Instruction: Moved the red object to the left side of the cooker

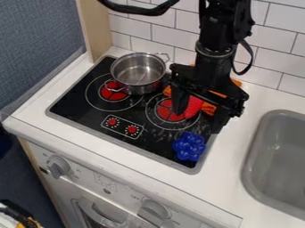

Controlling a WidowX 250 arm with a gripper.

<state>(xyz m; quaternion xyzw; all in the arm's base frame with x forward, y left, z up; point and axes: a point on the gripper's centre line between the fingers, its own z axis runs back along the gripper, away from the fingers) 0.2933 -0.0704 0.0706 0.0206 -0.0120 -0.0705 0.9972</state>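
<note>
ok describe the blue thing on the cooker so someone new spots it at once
Find the black cooker, beside the grey sink. On its front corner nearest the sink sits a knobbly blue thing. Nothing else there is blue: the pot is silver, the object by the gripper red.

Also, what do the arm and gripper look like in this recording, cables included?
The arm is black, built of chunky segments with a rounded collar above the gripper. The gripper is black too, with two broad, dark fingers on a wide crosspiece. A thin black cable loops out beside the arm, and a thicker black one curves off towards the upper left.
</note>
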